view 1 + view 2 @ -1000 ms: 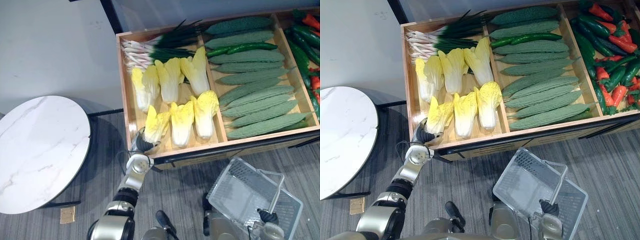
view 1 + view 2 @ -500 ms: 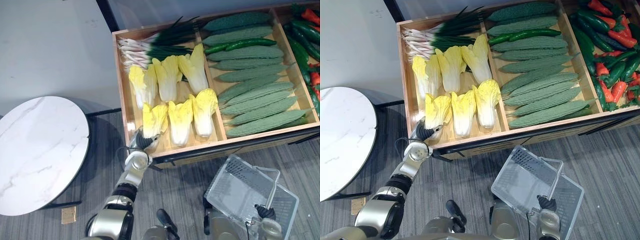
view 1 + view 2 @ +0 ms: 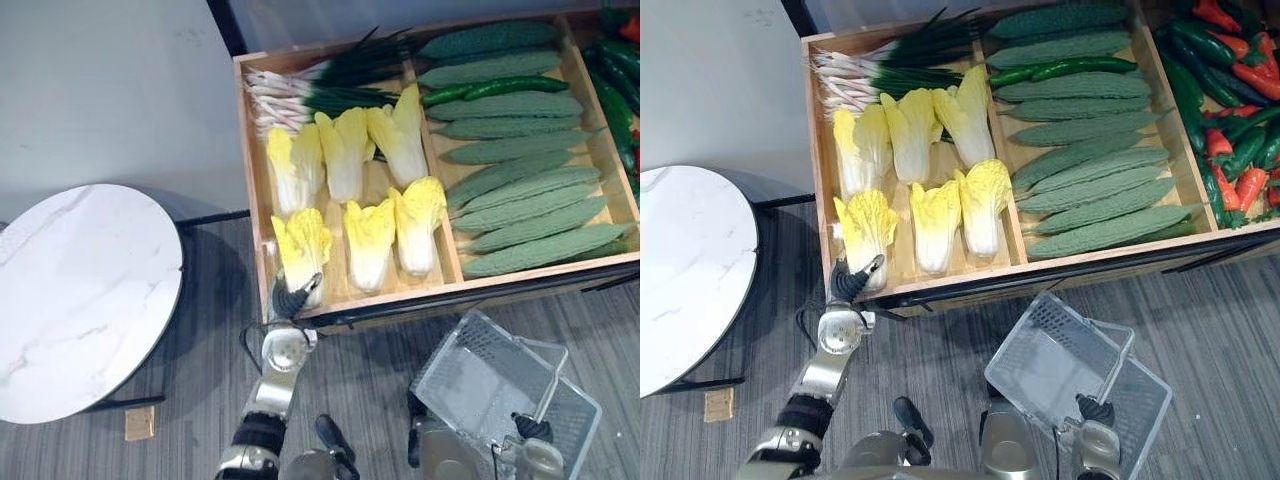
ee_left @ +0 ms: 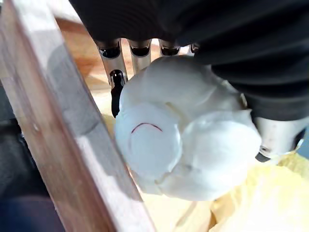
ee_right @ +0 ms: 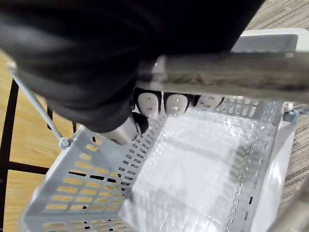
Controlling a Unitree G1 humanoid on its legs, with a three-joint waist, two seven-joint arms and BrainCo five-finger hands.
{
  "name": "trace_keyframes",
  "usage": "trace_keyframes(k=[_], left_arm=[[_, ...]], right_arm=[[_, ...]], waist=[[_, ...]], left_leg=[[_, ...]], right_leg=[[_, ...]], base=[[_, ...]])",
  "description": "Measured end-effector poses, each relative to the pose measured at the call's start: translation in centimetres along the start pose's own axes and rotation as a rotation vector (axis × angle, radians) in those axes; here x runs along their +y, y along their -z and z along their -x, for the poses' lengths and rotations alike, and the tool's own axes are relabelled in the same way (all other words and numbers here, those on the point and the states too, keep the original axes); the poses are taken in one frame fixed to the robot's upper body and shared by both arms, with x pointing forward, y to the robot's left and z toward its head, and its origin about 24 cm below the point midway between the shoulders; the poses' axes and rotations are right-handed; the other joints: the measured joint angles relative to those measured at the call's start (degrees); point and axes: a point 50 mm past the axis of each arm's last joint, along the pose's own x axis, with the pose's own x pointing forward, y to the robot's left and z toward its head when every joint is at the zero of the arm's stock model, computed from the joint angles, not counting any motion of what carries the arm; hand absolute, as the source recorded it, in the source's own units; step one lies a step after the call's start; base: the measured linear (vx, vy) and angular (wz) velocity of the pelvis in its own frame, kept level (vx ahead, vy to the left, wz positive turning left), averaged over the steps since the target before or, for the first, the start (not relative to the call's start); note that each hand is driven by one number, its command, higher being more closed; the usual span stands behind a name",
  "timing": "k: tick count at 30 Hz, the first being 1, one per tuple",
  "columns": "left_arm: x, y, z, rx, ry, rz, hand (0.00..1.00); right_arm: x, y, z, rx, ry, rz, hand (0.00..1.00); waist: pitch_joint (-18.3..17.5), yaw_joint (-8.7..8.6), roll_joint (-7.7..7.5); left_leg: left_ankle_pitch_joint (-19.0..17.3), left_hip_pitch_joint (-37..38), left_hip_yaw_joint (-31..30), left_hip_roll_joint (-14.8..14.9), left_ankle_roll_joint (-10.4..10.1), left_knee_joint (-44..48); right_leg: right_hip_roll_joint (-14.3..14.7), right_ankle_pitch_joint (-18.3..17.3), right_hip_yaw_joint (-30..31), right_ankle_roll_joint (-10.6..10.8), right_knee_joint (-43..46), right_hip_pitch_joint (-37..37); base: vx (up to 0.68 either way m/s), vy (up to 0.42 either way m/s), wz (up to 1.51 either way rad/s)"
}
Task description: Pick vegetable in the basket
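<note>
A pale yellow napa cabbage (image 3: 300, 245) lies in the front left corner of the wooden crate (image 3: 255, 200), its white stem end (image 4: 178, 130) toward me. My left hand (image 3: 290, 300) reaches over the crate's front wall (image 4: 58, 145), with its fingers (image 4: 116, 79) and thumb curled round that stem end. Low on the right, my right hand (image 3: 530, 430) grips the handle (image 5: 227, 72) of a clear plastic basket (image 3: 480, 385), which hangs tilted above the floor with nothing in it.
Several more cabbages (image 3: 345, 155) and green onions (image 3: 320, 90) share the crate's left bay. Long bumpy green gourds (image 3: 520, 180) fill the middle bay, red and green peppers (image 3: 1230, 100) the right one. A round marble table (image 3: 80, 300) stands to the left.
The camera has shifted a little. My left forearm now stands more upright below the crate. The held cabbage has swung away from its neighbour and lies straighter. The basket hangs as before.
</note>
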Motion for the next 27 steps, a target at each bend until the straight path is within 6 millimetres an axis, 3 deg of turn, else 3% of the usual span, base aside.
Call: trace_keyframes(k=[2,5,9,15,18,19,27], left_arm=[[0.1,0.1,0.8,0.001,-0.004,0.034,1.0],[0.0,-0.1,1.8,-0.011,-0.01,0.086,1.0],[0.2,-1.6,2.4,-0.085,-0.019,0.124,1.0],[0.7,-3.8,2.6,-0.18,-0.051,0.184,1.0],[1.4,-5.0,2.7,-0.223,-0.104,0.241,1.0],[2.5,-6.1,2.7,-0.267,-0.162,0.296,1.0],[4.1,-7.6,2.6,-0.379,-0.14,0.246,1.0]], right_arm=[[-0.1,0.1,0.0,0.002,0.0,0.003,1.0],[-0.3,0.6,0.2,0.008,0.003,0.013,1.0],[-0.2,1.1,0.4,0.006,-0.009,0.04,1.0],[-0.5,2.5,0.8,0.048,-0.011,0.064,1.0],[-0.7,3.5,1.0,0.085,-0.01,0.073,1.0],[-0.6,4.2,1.2,0.113,-0.017,0.082,1.0],[-0.8,4.8,1.3,0.133,-0.034,0.115,1.0]], waist=[[0.0,0.11,0.05],[-0.1,1.68,0.01],[-0.6,1.75,-0.42],[-3.5,2.58,-1.15],[-5.2,2.87,-1.77],[-6.7,3.02,-2.54],[-8.1,2.79,-3.79]], left_leg=[[0.0,0.3,-0.4,0.1,0.0,0.0],[0.0,0.7,-0.6,0.1,0.1,0.0],[0.4,0.1,-2.2,0.1,0.6,-0.3],[0.7,0.0,-4.2,0.0,1.0,-0.4],[0.8,0.1,-5.4,0.1,1.2,-0.4],[0.9,0.0,-6.7,-0.1,1.3,-0.4],[0.7,1.7,-4.3,0.0,1.4,-0.6]], right_leg=[[-0.1,-0.1,-0.6,0.2,0.0,0.6],[-0.1,-0.2,-1.0,0.2,0.0,1.3],[-0.4,-0.2,-2.4,0.2,0.1,1.4],[-0.7,-0.2,-4.0,0.2,-0.2,2.3],[-0.7,-0.2,-5.0,0.1,-1.0,3.5],[-1.0,-0.1,-6.1,0.1,-1.6,4.5],[-0.3,1.0,-3.7,0.6,-3.2,5.3]], base=[[0.0,-0.005,0.15],[-0.05,-0.007,0.09],[-0.06,-0.002,0.19],[-0.03,-0.004,0.15],[0.01,-0.002,0.25],[0.01,0.003,0.25],[0.0,-0.007,-0.11]])
